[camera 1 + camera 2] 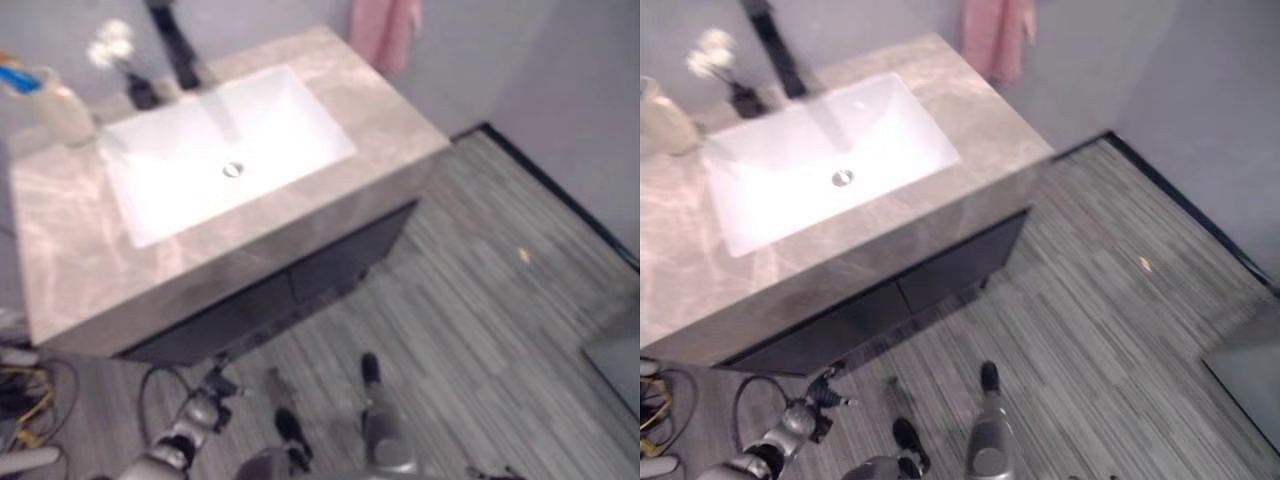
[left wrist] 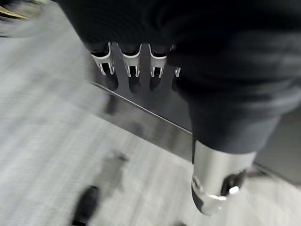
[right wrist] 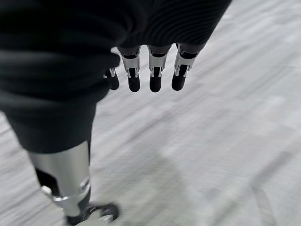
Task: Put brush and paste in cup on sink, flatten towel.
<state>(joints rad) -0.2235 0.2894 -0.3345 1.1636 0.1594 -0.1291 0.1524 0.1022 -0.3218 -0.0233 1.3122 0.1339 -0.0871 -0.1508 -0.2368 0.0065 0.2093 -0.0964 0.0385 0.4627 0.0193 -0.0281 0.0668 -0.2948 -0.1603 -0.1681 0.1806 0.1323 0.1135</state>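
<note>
At the upper left of the left eye view, a pale cup [image 1: 62,112] stands on the grey marble counter [image 1: 70,260] beside the white sink basin [image 1: 225,150]. A blue and orange item pokes from the cup's top; it is probably the brush [image 1: 18,78], though too blurred to be sure, and no paste can be made out. At the top right edge, a pink towel [image 1: 382,30] hangs against the wall behind the counter's far corner. A small dark vase of white flowers [image 1: 125,65] and a black tap [image 1: 175,45] sit behind the basin.

The towel looks soft and limp, so it is best smoothed with flat, spread fingers or taken by an edge or corner. The cup looks light and easy to tip, so it wants a gentle approach.

Both hands hang low over the striped floor, well apart from the towel, the left one close to the cabinet front under the counter. The left hand [image 2: 136,61] and the right hand [image 3: 150,70] each have relaxed, straight fingers and hold nothing.
</note>
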